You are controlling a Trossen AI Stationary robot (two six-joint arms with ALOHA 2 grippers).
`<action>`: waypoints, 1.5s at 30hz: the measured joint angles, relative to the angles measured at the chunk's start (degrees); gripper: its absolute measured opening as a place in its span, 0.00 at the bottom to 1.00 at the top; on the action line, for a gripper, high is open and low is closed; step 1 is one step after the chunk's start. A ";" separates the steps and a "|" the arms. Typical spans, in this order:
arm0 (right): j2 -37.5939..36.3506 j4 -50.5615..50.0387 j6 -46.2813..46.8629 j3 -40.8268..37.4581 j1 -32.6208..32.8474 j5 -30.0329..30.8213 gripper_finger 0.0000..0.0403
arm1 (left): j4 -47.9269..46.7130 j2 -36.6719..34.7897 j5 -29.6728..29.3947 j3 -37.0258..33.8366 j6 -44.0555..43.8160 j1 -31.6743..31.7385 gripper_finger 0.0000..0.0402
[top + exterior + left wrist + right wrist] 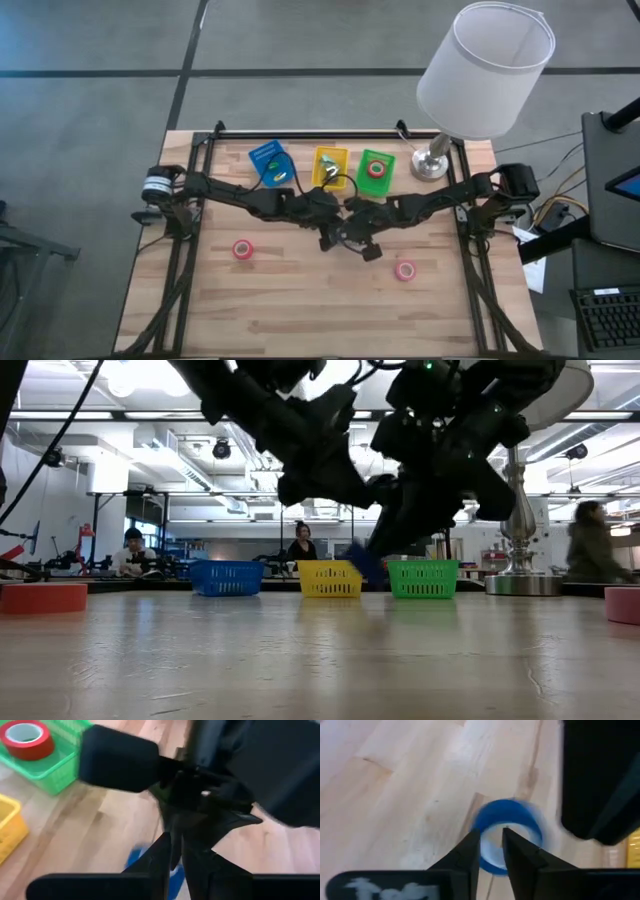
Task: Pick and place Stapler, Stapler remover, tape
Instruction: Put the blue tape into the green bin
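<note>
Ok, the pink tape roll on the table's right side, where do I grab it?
Pinch the wall of the pink tape roll, one finger in the centre hole and one outside, coming straight down. It lies flat on the table, hole up, with bare wood around it, so a top approach looks best.

— Where do the bins sit?
— Three in a row at the table's (300, 310) far edge, lamp (432, 165) right of them (one tape (376, 169) in the rightmost bin (376, 172)).
— Other rolls?
— One (242, 249) near-left, one (405, 270) near-right.
</note>
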 joint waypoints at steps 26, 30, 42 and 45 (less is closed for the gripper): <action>-0.13 0.18 9.07 0.15 1.06 2.03 0.24 | -18.26 -6.97 -1.11 2.55 5.82 0.03 0.02; -0.13 0.00 11.02 0.15 1.96 1.20 0.31 | -18.45 -10.17 -1.64 1.54 8.57 -0.27 0.02; 6.03 0.53 10.69 0.14 2.97 5.21 0.36 | -13.84 -15.84 -5.42 -5.61 10.01 -0.96 0.02; 7.00 0.33 11.10 0.71 2.96 8.12 0.36 | -13.48 -16.39 -5.42 -7.04 9.95 -0.98 0.02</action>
